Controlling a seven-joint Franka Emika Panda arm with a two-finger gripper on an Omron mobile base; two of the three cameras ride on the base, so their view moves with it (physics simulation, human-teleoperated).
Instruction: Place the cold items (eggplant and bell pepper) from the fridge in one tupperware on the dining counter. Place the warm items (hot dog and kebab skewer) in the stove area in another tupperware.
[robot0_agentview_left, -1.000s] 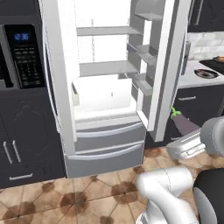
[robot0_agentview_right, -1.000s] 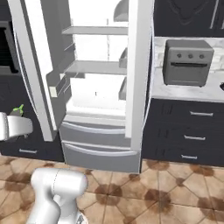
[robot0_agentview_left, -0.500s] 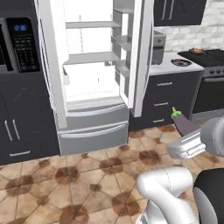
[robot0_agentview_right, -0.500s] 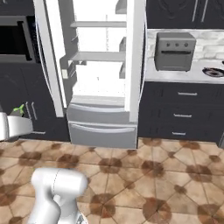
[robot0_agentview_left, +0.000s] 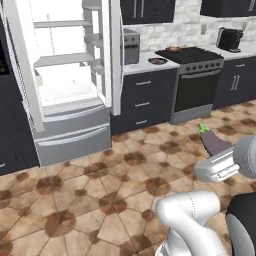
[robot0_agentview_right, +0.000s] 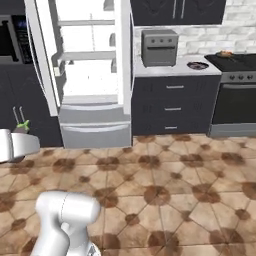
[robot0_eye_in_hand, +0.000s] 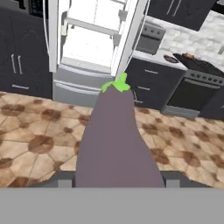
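Plainly, pincer (robot0_eye_in_hand: 114, 186) pinching eggplant (robot0_eye_in_hand: 116, 140) (hand view); left base view adds coffee machine beyond stove (robot0_agentview_left: 192, 55).

A purple eggplant (robot0_eye_in_hand: 116, 140) with a green stem fills the near centre, with the open fridge (robot0_eye_in_hand: 94, 48) far behind it

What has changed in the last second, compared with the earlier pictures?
The base has backed away from the open fridge and turned: the fridge looks smaller and further left, and the stove and more floor have come into view. That is the camera moving, not the things. The gripper still holds the eggplant the same way, and the fridge doors stay open.
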